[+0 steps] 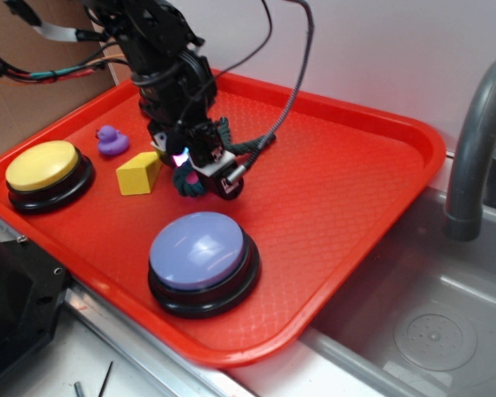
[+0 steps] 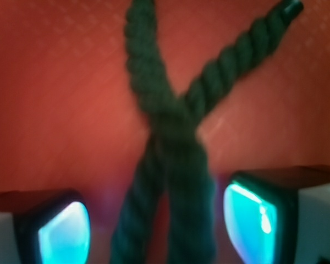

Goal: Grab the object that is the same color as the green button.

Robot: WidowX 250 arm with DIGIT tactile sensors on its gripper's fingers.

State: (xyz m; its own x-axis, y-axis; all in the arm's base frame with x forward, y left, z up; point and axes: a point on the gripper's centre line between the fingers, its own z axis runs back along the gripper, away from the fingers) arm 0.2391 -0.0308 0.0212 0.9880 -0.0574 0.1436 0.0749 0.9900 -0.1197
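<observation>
Your gripper (image 1: 200, 169) stood low over the middle of the red tray (image 1: 347, 207), with the dark green rope (image 1: 231, 149) directly beneath it. In the exterior view the rope protruded on both sides of the gripper body: a dark loop by the front-left, its ends running back toward the tray's far side.

In the wrist view the rope (image 2: 173, 137) lay crossed on the red surface in an X shape, blurred by closeness. Its lower strands ran down between the two fingertips (image 2: 63, 234), whose inner faces glowed cyan. The jaws were spread apart, one to each side of the rope, with red surface visible between the left pad and the rope. You could not tell whether the right pad touched it.

A yellow wedge block (image 1: 138, 173) sat just left of the gripper, and a small purple duck (image 1: 111, 141) stood behind that block. A yellow dome button (image 1: 45, 169) occupied the tray's left corner; a larger lavender dome button (image 1: 202, 258) sat near the front edge. A grey faucet pipe (image 1: 478, 149) rose over a sink basin (image 1: 430, 331) to the right.

No brand marks, labels or legible writing appeared in either view.
</observation>
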